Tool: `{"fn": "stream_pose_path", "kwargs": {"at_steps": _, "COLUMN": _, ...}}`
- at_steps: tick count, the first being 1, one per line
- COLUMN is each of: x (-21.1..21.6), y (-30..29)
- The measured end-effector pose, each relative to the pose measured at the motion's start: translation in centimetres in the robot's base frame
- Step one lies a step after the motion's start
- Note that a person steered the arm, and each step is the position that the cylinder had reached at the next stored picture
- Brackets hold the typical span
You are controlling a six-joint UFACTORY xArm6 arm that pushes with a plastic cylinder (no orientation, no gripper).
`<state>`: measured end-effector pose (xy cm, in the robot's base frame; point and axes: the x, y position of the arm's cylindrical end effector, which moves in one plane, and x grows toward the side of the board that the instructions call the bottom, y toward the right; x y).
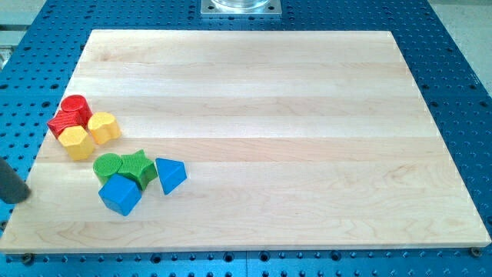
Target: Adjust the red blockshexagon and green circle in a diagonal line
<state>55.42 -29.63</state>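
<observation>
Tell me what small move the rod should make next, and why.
Probably slide my tip toward the view's right, to the green circle. The tip sits at the board's left edge, touching nothing, while the circle is packed against the green star and blue cube, well below the red blocks.

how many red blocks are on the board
2, both near the view's left edge: a red circle at the top of the cluster, and a red star just below-left of it, touching the yellow hexagon. None seem hidden.
</observation>
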Motion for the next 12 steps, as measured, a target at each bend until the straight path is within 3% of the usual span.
{"fn": "stream_pose_path", "kwargs": {"at_steps": 1, "x": -3.1, "y": 3.6}}
{"fn": "stream_pose_path", "kwargs": {"at_steps": 4, "x": -8.2, "y": 4.9}}
{"fn": "stream_pose_path", "kwargs": {"at_steps": 5, "x": -6.6, "y": 2.3}}
{"fn": "stream_pose_path", "kwargs": {"at_steps": 6, "x": -8.3, "y": -0.4}}
{"fn": "stream_pose_path", "kwargs": {"at_steps": 9, "x": -11.8, "y": 3.1}}
{"fn": "stream_pose_path", "kwargs": {"at_steps": 10, "x": -12.6, "y": -0.8}}
{"fn": "stream_pose_path", "kwargs": {"at_steps": 12, "x": -20.4, "y": 3.4}}
